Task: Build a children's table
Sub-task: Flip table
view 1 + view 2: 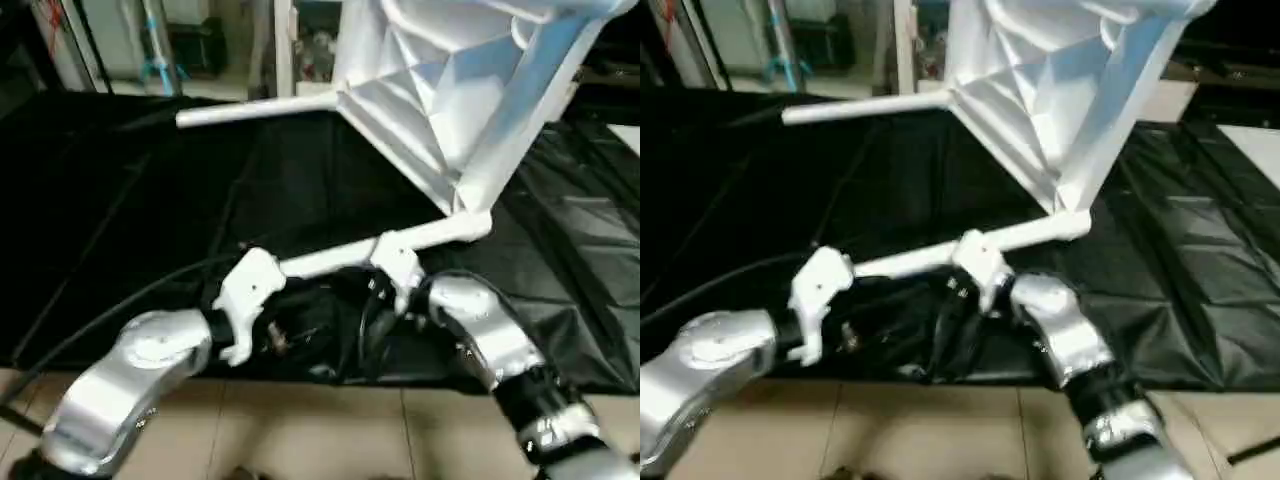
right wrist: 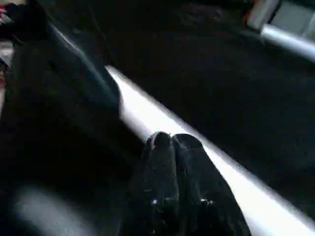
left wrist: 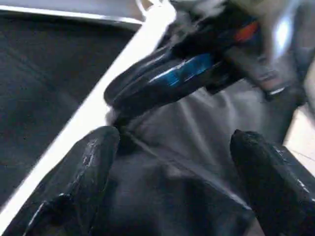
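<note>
Table top [image 1: 450,90] stands tilted on black sheeting [image 1: 150,200], no readable writing showing, left claw [image 3: 172,162] spread beside a leg [image 1: 340,258], right claw [image 2: 172,162] pressed together.

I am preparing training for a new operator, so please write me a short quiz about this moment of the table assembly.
1. True or false: the tabletop lies flat on the black sheet.
2. Choose one. In the left wrist view, the fingers of the left gripper are: A) apart, B) pressed together, C) closed around a tool.
3. Short answer: at which part of the tabletop does the lower leg join it?

Key
1. False: it is tilted up on its edge.
2. A
3. At its near bottom corner.
</note>
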Tool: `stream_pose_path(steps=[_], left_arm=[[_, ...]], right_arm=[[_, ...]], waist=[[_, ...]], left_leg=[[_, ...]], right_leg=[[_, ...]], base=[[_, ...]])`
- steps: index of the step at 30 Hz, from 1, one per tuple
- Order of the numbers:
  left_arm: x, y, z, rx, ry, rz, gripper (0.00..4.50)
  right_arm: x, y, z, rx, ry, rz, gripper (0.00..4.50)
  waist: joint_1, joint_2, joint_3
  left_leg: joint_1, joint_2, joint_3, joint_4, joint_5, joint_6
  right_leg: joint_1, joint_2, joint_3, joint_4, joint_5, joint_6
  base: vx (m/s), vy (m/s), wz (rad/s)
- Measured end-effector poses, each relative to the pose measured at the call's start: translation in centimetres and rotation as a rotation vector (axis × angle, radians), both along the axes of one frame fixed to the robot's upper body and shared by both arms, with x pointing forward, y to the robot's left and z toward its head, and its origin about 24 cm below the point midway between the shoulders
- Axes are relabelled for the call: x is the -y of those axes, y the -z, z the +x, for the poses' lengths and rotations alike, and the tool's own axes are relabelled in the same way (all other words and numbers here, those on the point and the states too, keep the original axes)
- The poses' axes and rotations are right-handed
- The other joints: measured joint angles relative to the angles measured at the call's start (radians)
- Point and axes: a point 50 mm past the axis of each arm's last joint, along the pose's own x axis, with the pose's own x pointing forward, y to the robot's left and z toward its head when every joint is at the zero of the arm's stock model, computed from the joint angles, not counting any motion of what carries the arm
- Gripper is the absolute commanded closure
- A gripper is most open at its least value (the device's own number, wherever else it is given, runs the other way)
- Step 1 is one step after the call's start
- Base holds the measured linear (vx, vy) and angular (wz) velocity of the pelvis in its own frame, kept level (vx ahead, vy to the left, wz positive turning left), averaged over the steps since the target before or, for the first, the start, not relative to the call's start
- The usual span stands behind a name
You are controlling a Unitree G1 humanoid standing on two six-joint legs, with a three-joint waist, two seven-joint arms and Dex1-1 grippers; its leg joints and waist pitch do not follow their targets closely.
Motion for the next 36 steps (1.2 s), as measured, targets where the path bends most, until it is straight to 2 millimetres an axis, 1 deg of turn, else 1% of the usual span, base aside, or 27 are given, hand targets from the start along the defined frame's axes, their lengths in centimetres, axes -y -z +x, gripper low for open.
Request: stream_pose_path(steps=[2, 4, 7, 9, 12, 15, 18, 20, 21, 22, 24, 26, 29, 32, 36], left_arm=[[0.2, 0.6, 0.2, -0.008, -0.009, 0.007, 0.38], [0.4, 1.1, 0.1, -0.023, -0.004, 0.018, 0.38], [0.6, 1.2, 0.1, -0.028, 0.002, 0.016, 0.38], [0.6, 1.2, 0.1, -0.025, 0.003, 0.018, 0.38], [0.5, 1.0, 0.2, -0.006, 0.0, 0.021, 0.38], [0.3, 1.0, 0.4, 0.007, -0.011, 0.03, 0.38], [0.1, 1.3, 0.6, 0.011, -0.035, 0.045, 0.38], [0.7, 1.2, 1.4, 0.052, -0.095, 0.01, 0.38], [1.1, 0.7, 1.9, 0.084, -0.121, -0.028, 0.21], [1.9, -0.3, 2.3, 0.129, -0.117, -0.092, 0.04], [2.5, -1.7, 2.3, 0.192, -0.083, -0.141, 0.04], [2.7, -2.6, 1.8, 0.247, -0.021, -0.136, 0.02], [3.1, -2.8, 1.2, 0.282, 0.049, -0.095, 0.02], [3.6, -2.6, 1.0, 0.298, 0.073, -0.067, 0.02], [3.7, -2.1, 0.9, 0.297, 0.096, -0.015, 0.02]], right_arm=[[0.9, 0.1, -0.2, -0.001, 0.01, -0.026, 4.43], [1.7, 1.0, -0.9, -0.032, 0.015, -0.045, 4.43], [2.1, 2.5, -2.4, -0.083, 0.014, -0.059, 4.43], [2.1, 2.8, -3.0, -0.097, 0.017, -0.061, 4.43], [2.0, 2.1, -2.9, -0.08, 0.038, -0.042, 4.43], [2.4, 0.9, -2.7, -0.032, 0.097, -0.001, 4.43], [3.1, 0.0, -2.3, 0.009, 0.18, 0.029, 4.43], [4.2, -0.8, -1.7, 0.05, 0.301, 0.067, 4.43], [4.9, -1.1, -1.3, 0.067, 0.367, 0.085, 4.48], [5.7, -1.5, -1.0, 0.086, 0.436, 0.098, 4.5], [6.6, -1.8, -0.8, 0.108, 0.507, 0.106, 4.5], [7.6, -1.9, -0.7, 0.12, 0.593, 0.109, 4.5], [8.9, -1.8, -0.7, 0.137, 0.715, 0.101, 4.5], [9.7, -1.9, -0.5, 0.165, 0.805, 0.09, 4.5], [11.0, -2.3, -0.4, 0.215, 0.926, 0.077, 4.5]], waist=[[0.005, 0.001, 0.0], [0.006, 0.001, 0.0], [0.003, 0.002, 0.001], [0.001, 0.003, 0.001], [-0.01, 0.003, 0.001], [-0.01, 0.003, 0.001], [-0.009, 0.002, 0.001], [-0.004, 0.003, 0.001], [-0.002, 0.003, 0.001], [0.0, 0.003, 0.001], [-0.002, 0.003, 0.001], [-0.006, 0.004, 0.001], [-0.01, 0.007, 0.0], [-0.01, 0.009, 0.0], [-0.01, 0.01, 0.0]], left_leg=[[0.0, 0.0, 0.001, 0.0, 0.0, 0.0], [0.0, 0.0, 0.001, 0.0, 0.0, 0.0], [0.001, 0.0, 0.001, -0.001, 0.0, 0.0], [0.001, 0.0, 0.001, -0.002, 0.0, 0.0], [0.001, 0.0, 0.0, -0.002, 0.0, 0.0], [0.001, 0.0, 0.0, -0.002, 0.0, 0.0], [0.001, 0.0, 0.0, -0.002, 0.0, 0.0], [0.0, 0.0, 0.0, -0.002, 0.0, 0.0], [-0.001, 0.0, 0.001, -0.002, 0.0, 0.0], [-0.001, 0.0, 0.002, -0.002, 0.0, 0.0], [0.0, 0.0, 0.002, -0.002, 0.0, 0.0], [0.0, 0.0, 0.001, -0.003, 0.0, 0.0], [0.0, 0.0, 0.001, -0.005, 0.0, 0.0], [0.0, 0.0, 0.001, -0.006, 0.0, 0.0], [0.0, 0.0, 0.002, -0.006, 0.0, 0.0]], right_leg=[[0.001, 0.0, 0.001, -0.001, 0.0, 0.0], [0.0, 0.0, 0.001, -0.002, 0.0, 0.0], [0.0, 0.0, 0.001, -0.001, 0.0, 0.001], [0.0, 0.0, 0.0, -0.001, 0.0, 0.001], [-0.001, 0.0, 0.0, 0.0, -0.002, 0.004], [-0.001, 0.0, 0.0, 0.0, -0.004, 0.007], [-0.001, 0.0, 0.001, 0.0, -0.004, 0.007], [0.0, 0.0, 0.001, -0.001, -0.004, 0.007], [0.0, 0.0, 0.002, -0.002, -0.004, 0.007], [0.001, 0.0, 0.003, -0.002, -0.004, 0.007], [0.001, 0.0, 0.003, -0.002, -0.004, 0.007], [0.001, 0.0, 0.002, -0.002, -0.004, 0.007], [-0.001, 0.0, 0.001, -0.001, -0.003, 0.005], [-0.001, 0.0, 0.001, -0.001, -0.004, 0.007], [-0.001, 0.0, 0.002, -0.001, -0.004, 0.007]], base=[[0.0, 0.0, 0.0], [0.0, 0.0, 0.0], [0.0, 0.0, 0.0], [0.0, 0.0, 0.0], [0.0, 0.0, 0.0], [0.0, 0.0, 0.0], [0.0, 0.0, 0.0], [0.0, 0.0, 0.0], [0.0, 0.0, 0.0], [0.0, 0.0, 0.0], [0.0, 0.0, 0.0], [0.0, 0.0, 0.0], [0.0, 0.0, 0.0], [0.0, 0.0, 0.0], [0.0, 0.0, 0.0]])
